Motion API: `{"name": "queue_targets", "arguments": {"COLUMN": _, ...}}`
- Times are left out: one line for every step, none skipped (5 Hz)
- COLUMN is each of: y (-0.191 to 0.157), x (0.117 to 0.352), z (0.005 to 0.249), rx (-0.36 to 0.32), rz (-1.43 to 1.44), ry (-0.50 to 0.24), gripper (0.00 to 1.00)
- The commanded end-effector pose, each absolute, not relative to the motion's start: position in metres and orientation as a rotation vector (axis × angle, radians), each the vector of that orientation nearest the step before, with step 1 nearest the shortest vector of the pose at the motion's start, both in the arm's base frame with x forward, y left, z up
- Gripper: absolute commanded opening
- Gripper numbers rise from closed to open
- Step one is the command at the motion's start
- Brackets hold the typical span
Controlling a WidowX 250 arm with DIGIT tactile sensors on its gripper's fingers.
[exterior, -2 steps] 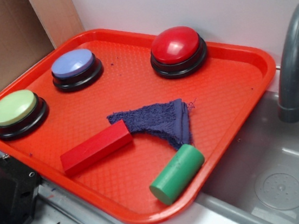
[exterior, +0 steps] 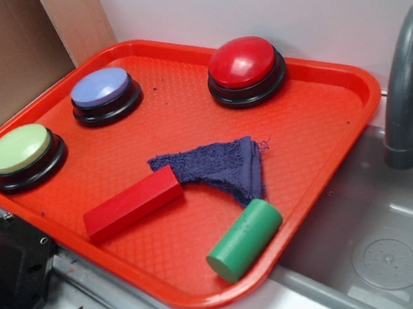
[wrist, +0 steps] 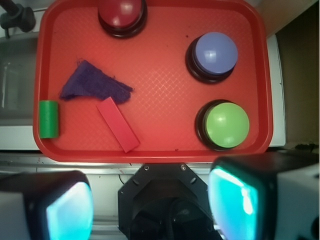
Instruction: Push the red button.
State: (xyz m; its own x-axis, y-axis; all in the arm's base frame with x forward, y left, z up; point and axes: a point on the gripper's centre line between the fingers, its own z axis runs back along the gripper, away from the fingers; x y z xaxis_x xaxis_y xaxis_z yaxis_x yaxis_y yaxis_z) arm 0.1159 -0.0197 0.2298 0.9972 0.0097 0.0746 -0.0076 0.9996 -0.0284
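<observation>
Orange tray [exterior: 338,119] beside the sink holds everything, so the red button [exterior: 244,63] sits at the far edge by the wall, nothing crowding it. I'm high above the near edge with my gripper [wrist: 150,202] wide open and empty (no grabbing needed for a push).

The red button [exterior: 245,62] is a glossy round dome on a black base, standing upright near the tray's [exterior: 208,294] far edge.

Red button [exterior: 244,61] on black base, orange-red tray [exterior: 316,122], purple cloth [exterior: 219,164].
</observation>
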Motion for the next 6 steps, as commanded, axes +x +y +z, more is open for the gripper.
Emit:
{"name": "queue_targets", "arguments": {"y": -0.023, "x": 0.211, "z": 0.169, "rx": 0.060, "rz": -0.041, "ry": -0.215, "gripper": 1.00}}
{"name": "queue_targets", "arguments": {"y": -0.030, "x": 0.235, "z": 0.147, "rx": 0.048, "rz": -0.078, "ry": -0.246, "gripper": 1.00}}
{"name": "queue_targets", "arguments": {"y": -0.039, "x": 0.257, "z": 0.133, "rx": -0.001, "rz": -0.117, "ry": -0.274, "gripper": 1.00}}
{"name": "queue_targets", "arguments": {"y": -0.049, "x": 0.275, "z": 0.116, "rx": 0.049, "rz": -0.028, "ry": -0.266, "gripper": 1.00}}
{"name": "queue_targets", "arguments": {"y": -0.048, "x": 0.288, "z": 0.105, "rx": 0.086, "rz": -0.007, "ry": -0.277, "gripper": 1.00}}
{"name": "queue_targets", "arguments": {"y": -0.050, "x": 0.303, "z": 0.100, "rx": 0.109, "rz": -0.022, "ry": -0.294, "gripper": 1.00}}
